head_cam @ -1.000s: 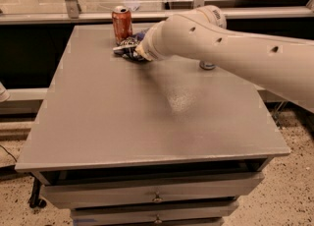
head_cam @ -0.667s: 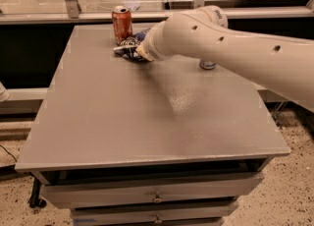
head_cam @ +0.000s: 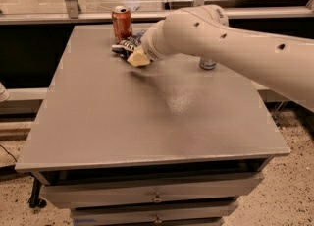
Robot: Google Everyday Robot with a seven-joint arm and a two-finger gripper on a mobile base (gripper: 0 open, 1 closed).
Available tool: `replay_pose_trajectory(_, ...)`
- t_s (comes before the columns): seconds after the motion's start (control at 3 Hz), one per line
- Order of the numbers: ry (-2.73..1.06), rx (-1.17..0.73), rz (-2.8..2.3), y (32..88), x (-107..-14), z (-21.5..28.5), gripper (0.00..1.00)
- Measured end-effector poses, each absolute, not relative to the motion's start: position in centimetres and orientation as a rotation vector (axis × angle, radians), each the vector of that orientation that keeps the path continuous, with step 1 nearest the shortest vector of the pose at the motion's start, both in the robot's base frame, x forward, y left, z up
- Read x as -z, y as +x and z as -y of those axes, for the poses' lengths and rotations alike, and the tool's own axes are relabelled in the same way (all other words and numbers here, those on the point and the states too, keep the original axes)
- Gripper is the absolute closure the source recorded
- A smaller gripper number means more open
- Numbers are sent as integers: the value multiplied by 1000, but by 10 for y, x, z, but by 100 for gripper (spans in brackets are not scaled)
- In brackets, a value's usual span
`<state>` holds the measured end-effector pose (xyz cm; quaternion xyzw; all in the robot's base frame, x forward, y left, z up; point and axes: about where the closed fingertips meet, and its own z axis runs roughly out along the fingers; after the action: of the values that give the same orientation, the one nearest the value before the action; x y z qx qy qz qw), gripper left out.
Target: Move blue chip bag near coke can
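The coke can (head_cam: 121, 22), orange-red with a silver top, stands upright at the far edge of the grey table (head_cam: 98, 122). The blue chip bag (head_cam: 125, 46), dark navy with white lettering, lies on the table just in front of and slightly right of the can, close to it. My gripper (head_cam: 138, 57) is at the bag's right end, low over the table, at the tip of the white arm (head_cam: 221, 43) that reaches in from the right. The arm hides most of the bag's right part.
A slim silver-and-blue can (head_cam: 208, 64) stands on the table's right side, mostly hidden behind the arm. A metal rail (head_cam: 73, 16) and glass panels run behind the table's far edge. Drawers (head_cam: 157, 198) sit under the tabletop at the front.
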<state>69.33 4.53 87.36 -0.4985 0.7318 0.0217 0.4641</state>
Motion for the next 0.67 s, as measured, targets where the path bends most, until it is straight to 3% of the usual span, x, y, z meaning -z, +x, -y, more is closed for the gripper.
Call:
replay_pose_trajectory(0.33, -1231, -64, -1786, 687, -878, -48, 0)
replay_pose_trajectory(0.67, -1218, -96, -1765, 673, -883, -48, 0)
